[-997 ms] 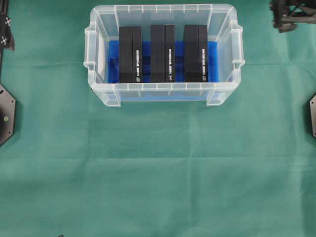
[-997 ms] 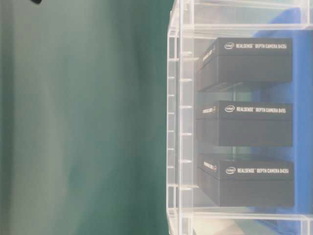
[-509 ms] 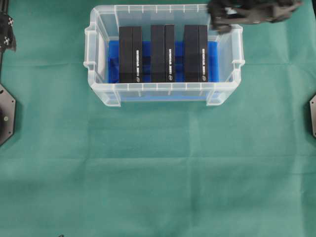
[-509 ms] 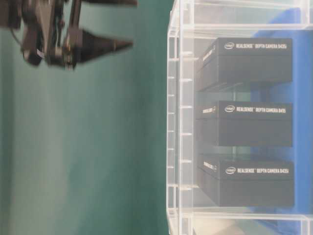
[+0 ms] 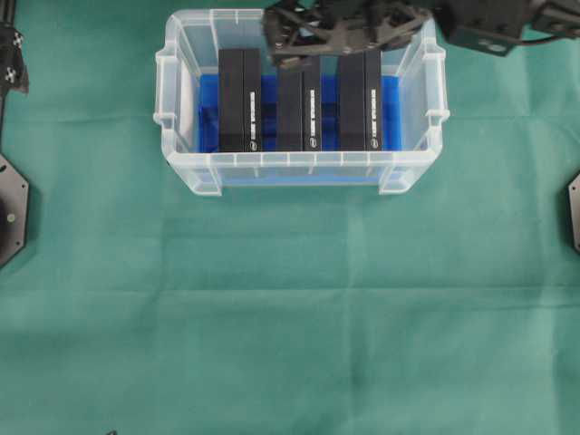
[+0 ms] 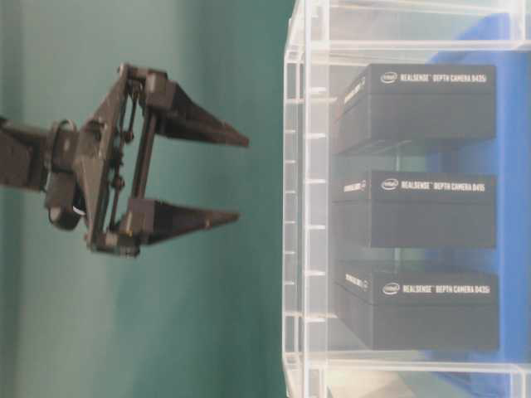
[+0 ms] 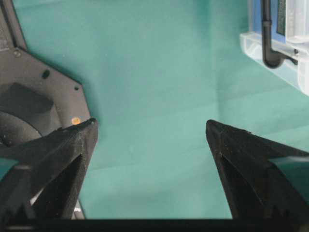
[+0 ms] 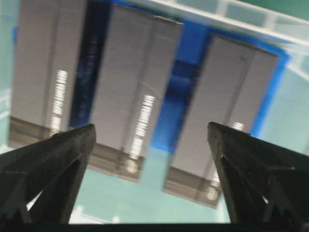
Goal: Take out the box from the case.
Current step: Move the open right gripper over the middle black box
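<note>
Overhead view has the right gripper (image 5: 276,41) spread wide and empty, above the case's (image 5: 181,172) far rim. Three black boxes stand below it, the middle box (image 5: 299,100) a little to the left. Left gripper (image 7: 152,140) gapes wide too, over bare green cloth (image 7: 159,72), case well off.

narrow gaps between boxes (image 5: 299,100), case (image 5: 181,163) walls

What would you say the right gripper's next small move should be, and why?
Probably a small shift left to line up with the middle box. The right gripper hangs open above the case, near that box's far end, and nothing is held yet. All three black boxes stand on the blue lining.
</note>
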Robot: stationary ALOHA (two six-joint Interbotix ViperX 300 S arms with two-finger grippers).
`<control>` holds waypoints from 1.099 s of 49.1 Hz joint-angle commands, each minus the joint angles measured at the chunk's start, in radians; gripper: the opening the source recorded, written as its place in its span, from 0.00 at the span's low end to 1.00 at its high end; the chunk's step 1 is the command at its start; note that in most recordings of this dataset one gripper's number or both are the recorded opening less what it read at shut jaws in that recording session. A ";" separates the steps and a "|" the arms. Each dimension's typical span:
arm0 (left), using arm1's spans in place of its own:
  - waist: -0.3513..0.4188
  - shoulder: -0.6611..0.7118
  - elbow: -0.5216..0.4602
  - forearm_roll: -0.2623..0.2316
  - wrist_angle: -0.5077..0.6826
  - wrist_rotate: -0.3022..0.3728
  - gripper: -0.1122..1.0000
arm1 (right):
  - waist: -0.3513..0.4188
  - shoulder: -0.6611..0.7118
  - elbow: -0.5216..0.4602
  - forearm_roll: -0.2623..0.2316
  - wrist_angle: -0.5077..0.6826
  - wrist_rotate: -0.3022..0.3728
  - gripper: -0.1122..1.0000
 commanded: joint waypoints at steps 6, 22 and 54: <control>0.003 -0.002 -0.023 0.002 0.002 0.003 0.99 | 0.011 0.021 -0.089 0.008 -0.003 0.005 0.96; 0.003 -0.008 -0.020 0.002 0.006 0.003 0.99 | 0.012 0.038 -0.115 0.011 -0.002 0.026 0.96; 0.003 -0.011 -0.018 0.002 0.006 0.003 0.99 | 0.020 0.048 -0.115 0.023 0.003 0.028 0.96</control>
